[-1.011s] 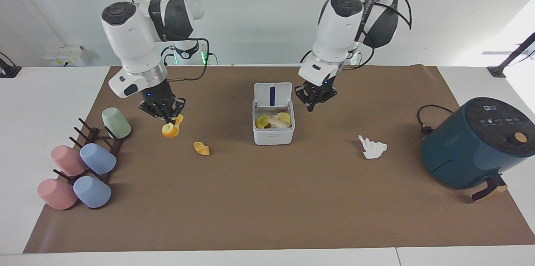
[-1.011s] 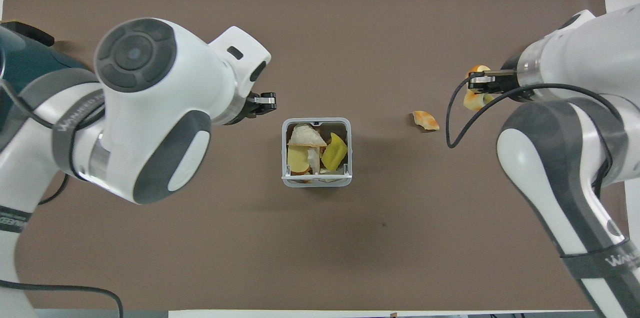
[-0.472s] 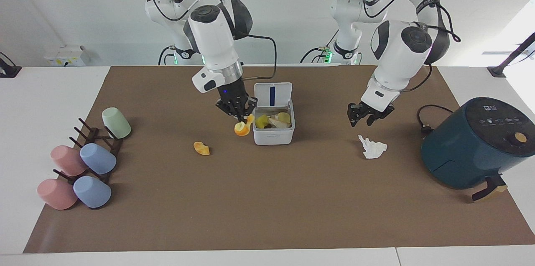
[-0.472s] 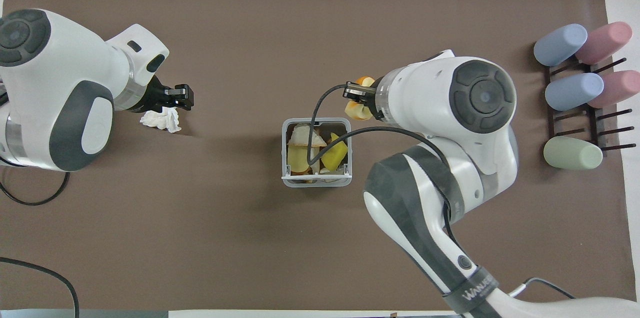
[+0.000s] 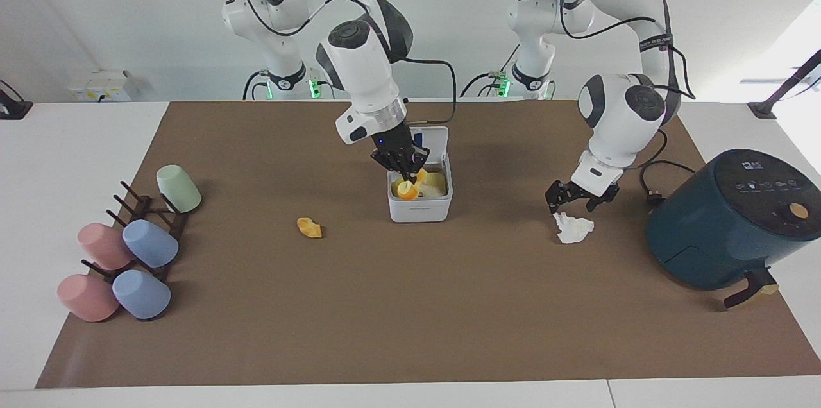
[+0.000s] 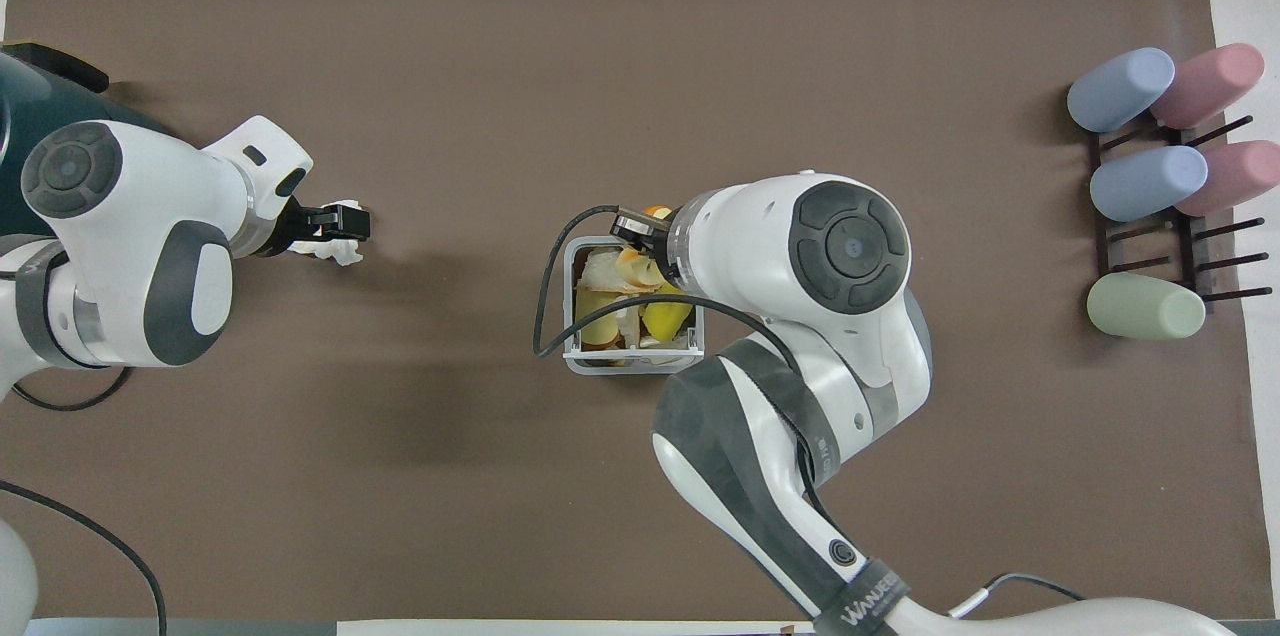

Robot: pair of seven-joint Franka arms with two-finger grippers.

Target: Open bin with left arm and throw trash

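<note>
The bin [image 5: 420, 210] stands mid-table with its lid [image 5: 436, 137] up and several scraps inside; it also shows in the overhead view [image 6: 628, 363]. My right gripper [image 5: 405, 178] is shut on the yellow wedge with orange rind [image 5: 406, 189] and holds it over the open bin, low at its rim. My left gripper [image 5: 573, 201] is open just above the crumpled white tissue [image 5: 574, 228], toward the left arm's end of the table. The small orange peel bit [image 5: 309, 227] lies on the mat toward the right arm's end; my right arm hides it in the overhead view.
A dark teal air fryer [image 5: 731, 222] with its cord stands at the left arm's end, close to the tissue. A rack of several pastel cups [image 5: 128, 247] sits at the right arm's end. A brown mat [image 5: 410, 318] covers the table.
My right gripper has carried the wedge from beside the cups to over the open bin. My left gripper has moved from beside the bin and down to just above the tissue.
</note>
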